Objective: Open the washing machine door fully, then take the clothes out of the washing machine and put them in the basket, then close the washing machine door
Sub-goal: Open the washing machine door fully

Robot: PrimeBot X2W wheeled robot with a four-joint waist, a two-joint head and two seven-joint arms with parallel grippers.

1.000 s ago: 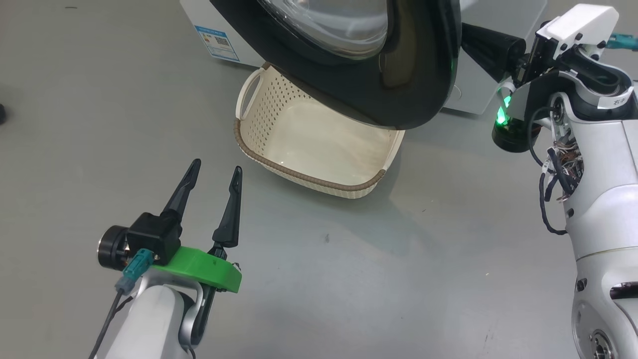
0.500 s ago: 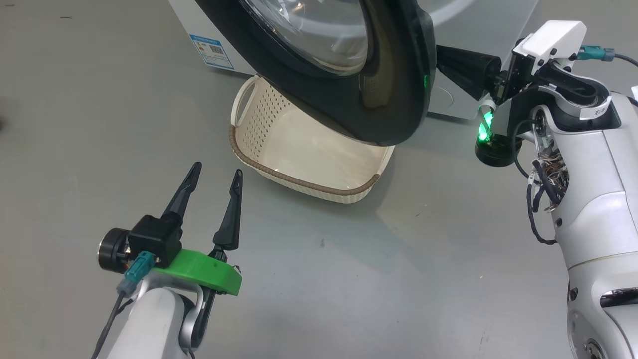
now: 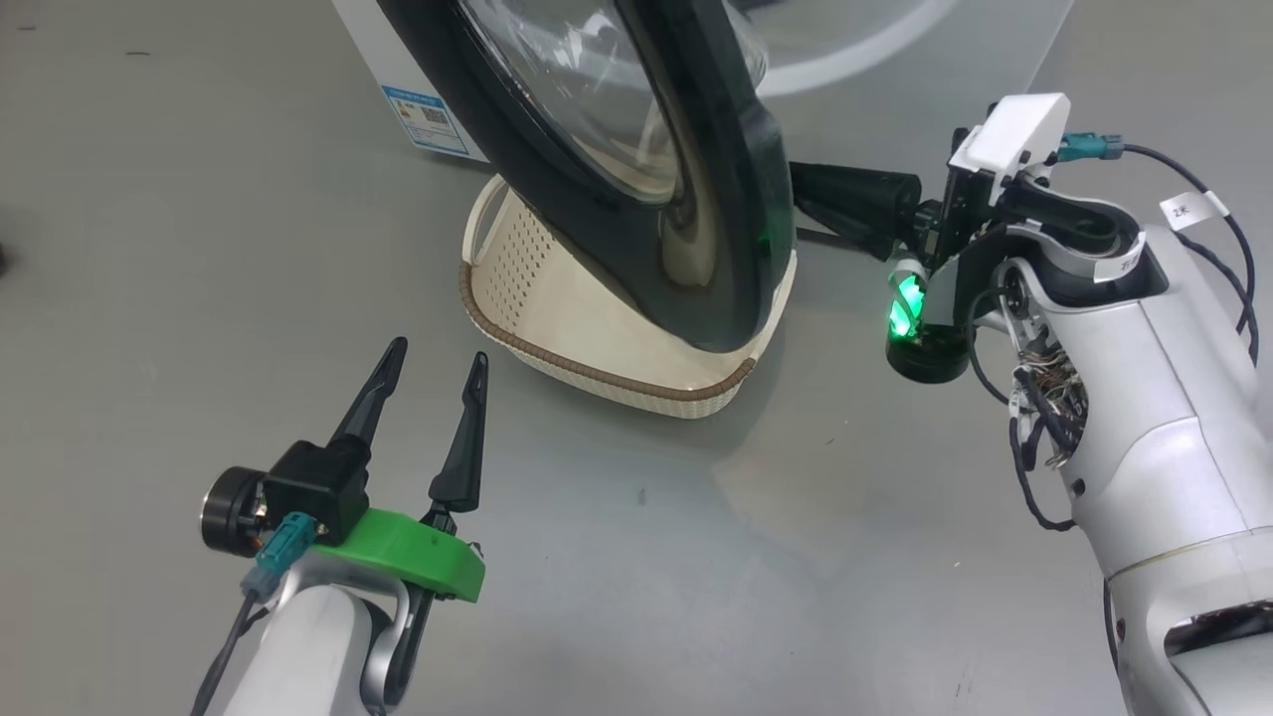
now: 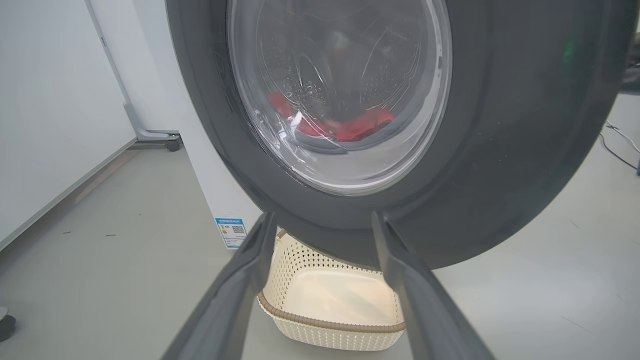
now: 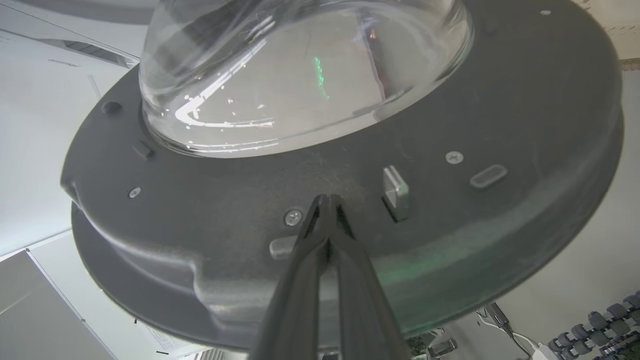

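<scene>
The washing machine door [image 3: 646, 179] hangs partway out from the washing machine [image 4: 215, 195], its lower edge over the basket [image 3: 597, 373], and the head view sees it almost edge-on. The right gripper [image 5: 327, 202] has its two fingers pinched together on nothing, the tips seemingly resting on the dark inner rim just beside the small latch hook [image 5: 396, 192]. That looks like a way to use the closed fingers as a single firm prod and push the door wider from its inner side, since a pinch would find little to hold on that broad flat rim. The left gripper [image 3: 438, 350] is spread wide and empty, well above the floor [image 3: 199, 249], near the basket but apart from it, probably kept out of the door's path and ready to reach for the clothes [image 4: 350, 127]. Those lie in the drum, a red heap seen through the glass in the left wrist view. The basket sits on the floor right before the machine, empty, placed where a short drop from the opening would reach it. Being round, the door has no long axis; its flat plane runs from the machine out towards the robot, the smooth outer face turned to the robot's left and the bulging glass to its right
</scene>
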